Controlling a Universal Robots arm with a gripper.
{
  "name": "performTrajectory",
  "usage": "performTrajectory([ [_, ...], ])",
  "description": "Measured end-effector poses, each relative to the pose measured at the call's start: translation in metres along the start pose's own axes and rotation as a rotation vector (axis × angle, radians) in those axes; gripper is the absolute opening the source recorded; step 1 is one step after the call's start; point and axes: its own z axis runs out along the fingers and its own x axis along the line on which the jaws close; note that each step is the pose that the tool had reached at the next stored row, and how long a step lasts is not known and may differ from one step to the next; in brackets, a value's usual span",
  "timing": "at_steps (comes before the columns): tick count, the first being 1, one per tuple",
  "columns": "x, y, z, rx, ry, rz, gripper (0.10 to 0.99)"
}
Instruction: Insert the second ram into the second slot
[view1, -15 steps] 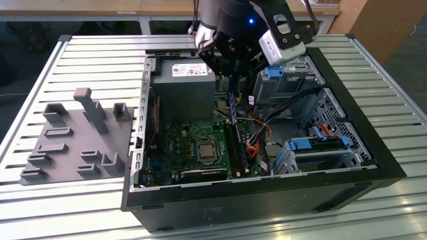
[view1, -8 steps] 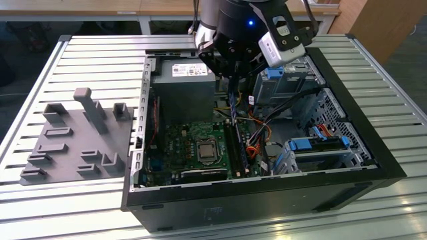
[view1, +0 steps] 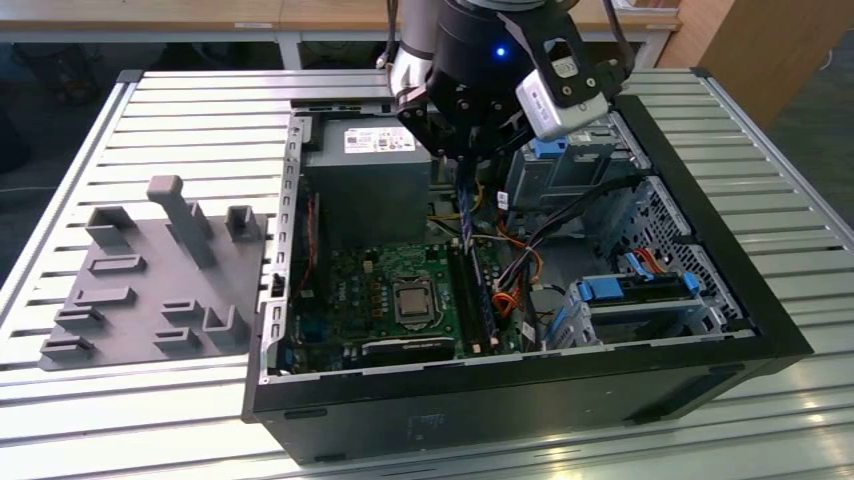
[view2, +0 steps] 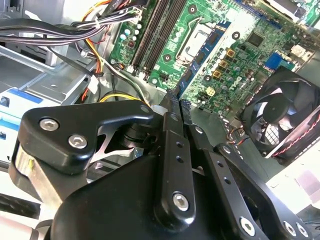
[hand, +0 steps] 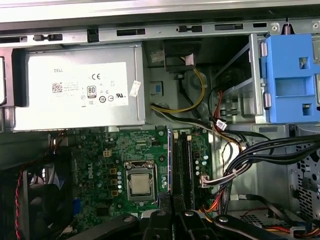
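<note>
Black, screw-studded linkage bars of the claw (view2: 178, 102) lie closest in the second wrist view. Its two slim fingers are clamped on the second ram (view2: 189, 80), a thin blue strip with dark chips showing along one face. The stick hangs above the green motherboard (hand: 110, 150), close over the long dark memory slots (hand: 182, 170) beside the square metal CPU socket (hand: 140, 182), and is not seated. That same wrist view takes in a round black fan (view2: 285, 117) with red wiring. The first wrist view adds a grey steel power supply (hand: 75, 90) with a white label and a blue plastic drive-bay latch (hand: 292, 80). The exterior view shows the open black case (view1: 534, 390) on a ribbed aluminium table (view1: 174, 110), with a matte grey moulded fixture (view1: 147, 280) lying beside it.
</note>
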Motion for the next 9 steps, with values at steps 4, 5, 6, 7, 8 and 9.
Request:
performTrajectory([
  [4,-0.0001,-0.0002,0.0025,0.0,0.001,-0.027,0.133],
  [5,-0.0001,-0.0002,0.0031,0.0,0.0011,-0.031,0.133],
  [6,-0.0001,-0.0002,0.0035,0.0,0.0012,-0.031,0.133],
  [7,-0.0001,-0.0002,0.004,0.0,0.0012,-0.031,0.133],
  [8,-0.0001,-0.0003,0.0044,0.0,0.0011,-0.031,0.133],
  [9,-0.0001,-0.0003,0.0049,0.0,0.0011,-0.031,0.133],
])
